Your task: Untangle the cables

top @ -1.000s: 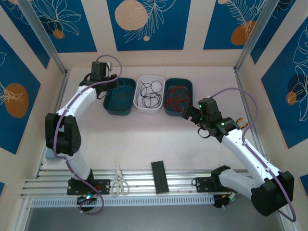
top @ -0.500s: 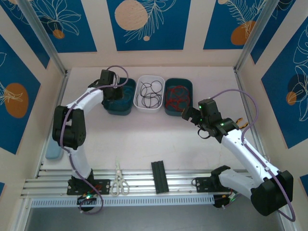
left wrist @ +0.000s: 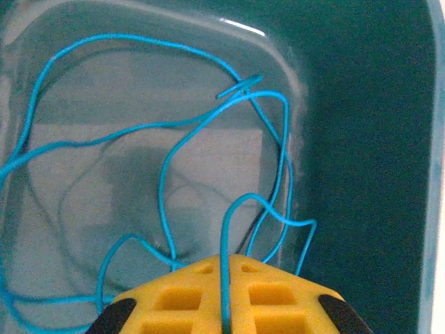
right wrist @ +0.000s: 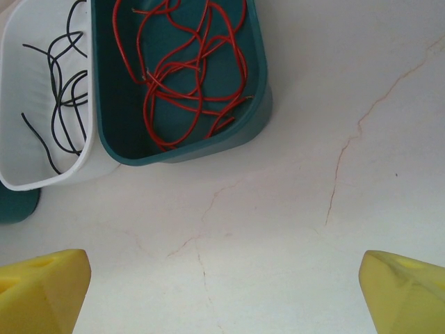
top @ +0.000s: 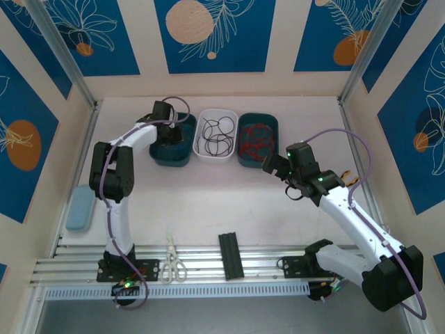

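jaws of my left gripper [left wrist: 224, 268] clamp a blue cable [left wrist: 223, 236] in a tray [left wrist: 361, 104]; right gripper's [right wrist: 224, 268] jaws are apart.

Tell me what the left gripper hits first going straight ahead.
The left gripper, pinching a blue cable, would probably meet that cable's loops, then the floor of the teal tray; depth is unclear.

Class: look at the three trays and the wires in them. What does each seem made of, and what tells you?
The left teal tray, white tray and right teal tray look like moulded plastic: smooth, rounded corners, soft sheen. The blue wire, black wire and red wire look like thin plastic-coated wire, smooth, holding springy loops; any core is hidden.
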You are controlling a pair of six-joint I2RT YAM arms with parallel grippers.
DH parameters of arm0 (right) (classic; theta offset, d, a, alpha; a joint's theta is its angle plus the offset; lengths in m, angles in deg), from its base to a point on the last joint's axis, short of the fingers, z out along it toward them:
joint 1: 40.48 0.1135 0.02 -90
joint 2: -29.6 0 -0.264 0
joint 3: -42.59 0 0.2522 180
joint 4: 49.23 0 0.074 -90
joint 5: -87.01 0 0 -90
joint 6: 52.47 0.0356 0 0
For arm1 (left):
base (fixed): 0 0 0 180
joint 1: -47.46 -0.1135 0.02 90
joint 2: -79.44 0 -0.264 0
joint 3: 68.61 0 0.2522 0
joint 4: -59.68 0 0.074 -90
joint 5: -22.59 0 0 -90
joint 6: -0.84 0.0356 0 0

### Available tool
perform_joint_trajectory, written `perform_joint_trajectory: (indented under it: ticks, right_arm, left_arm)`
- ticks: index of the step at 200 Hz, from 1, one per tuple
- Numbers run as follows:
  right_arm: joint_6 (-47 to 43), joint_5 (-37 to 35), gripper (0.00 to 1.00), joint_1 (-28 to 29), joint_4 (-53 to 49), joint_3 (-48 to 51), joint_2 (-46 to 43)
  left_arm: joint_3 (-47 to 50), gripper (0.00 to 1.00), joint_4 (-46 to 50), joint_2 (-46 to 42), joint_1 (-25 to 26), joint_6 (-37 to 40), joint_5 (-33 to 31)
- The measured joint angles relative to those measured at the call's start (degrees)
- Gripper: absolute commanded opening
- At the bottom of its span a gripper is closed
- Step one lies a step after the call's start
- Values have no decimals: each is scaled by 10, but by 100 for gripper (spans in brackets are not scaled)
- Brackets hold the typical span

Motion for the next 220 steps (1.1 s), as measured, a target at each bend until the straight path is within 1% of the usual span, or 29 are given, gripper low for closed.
perform_joint_trajectory:
  ticks: [21, 40, 52, 66, 85, 99, 106, 113, 123, 173, 193, 220]
  right_arm:
    - [0, 1, 99, 0, 2, 0, 3]
    - [0, 1, 99, 0, 2, 0, 4]
    - [0, 1, 99, 0, 2, 0, 4]
    - [0, 1, 99, 0, 2, 0, 4]
    - [0, 0, 99, 0, 2, 0, 4]
    - [0, 0, 99, 0, 2, 0, 4]
    - [0, 0, 99, 0, 2, 0, 4]
    - [0, 0, 99, 0, 2, 0, 4]
    - [0, 0, 99, 0, 2, 0, 4]
    - [-2, 0, 99, -2, 1, 0, 1]
    - [-5, -2, 99, -2, 1, 0, -8]
    - [-10, -13, 99, -2, 2, 0, -21]
  left_arm:
    - [-36, 11, 2, 26, 0, -6, 7]
    - [-64, 19, 6, 43, 0, -11, 9]
    - [-77, 25, 7, 48, 1, -15, 10]
    - [-83, 35, 11, 49, 1, -14, 10]
    - [-84, 41, 18, 49, 2, -12, 5]
    - [-84, 50, 23, 47, 2, -10, -2]
    - [-83, 57, 25, 43, 2, -8, -6]
    - [-80, 63, 28, 37, 2, -3, -10]
    - [-76, 68, 33, 24, 2, 4, -16]
    - [-56, 88, 45, -74, 2, 29, -49]
    - [-39, 100, 45, -116, 2, 39, -63]
    - [-1, 100, 40, -177, 2, 51, -84]
